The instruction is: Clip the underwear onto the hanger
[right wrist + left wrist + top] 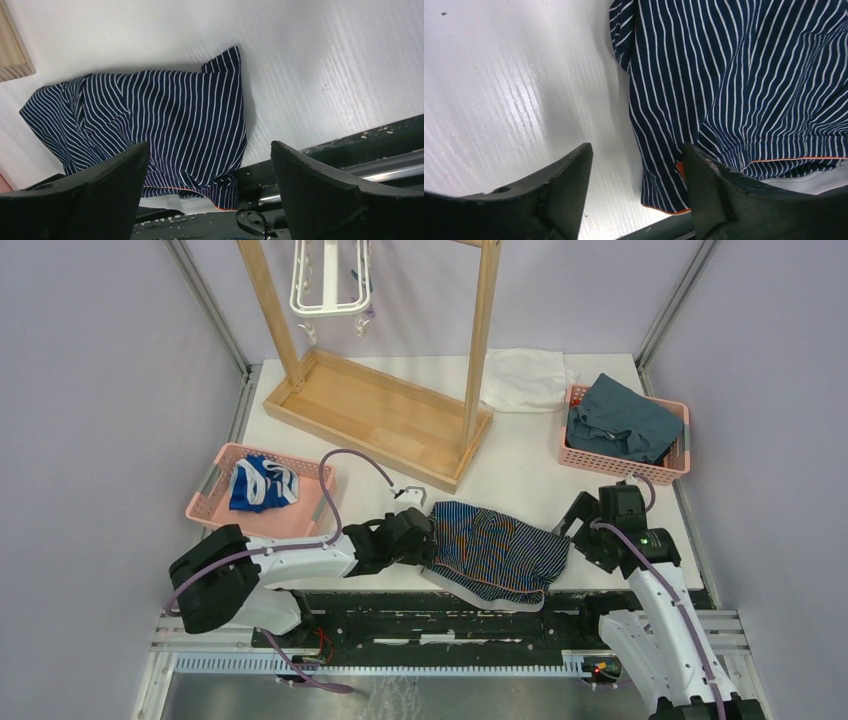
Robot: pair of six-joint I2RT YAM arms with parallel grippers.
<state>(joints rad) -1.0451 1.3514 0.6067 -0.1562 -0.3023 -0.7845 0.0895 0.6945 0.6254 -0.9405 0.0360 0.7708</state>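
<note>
Precariously, dark navy pinstriped boxer shorts (497,550) overhang the white table (520,460) at six o'clock; gaping left gripper (636,150) and right gripper (209,146) risk dislodging them.

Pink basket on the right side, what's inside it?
A crumpled teal cloth fills the pink basket. The basket's floor, and anything beneath the cloth, is covered.
</note>
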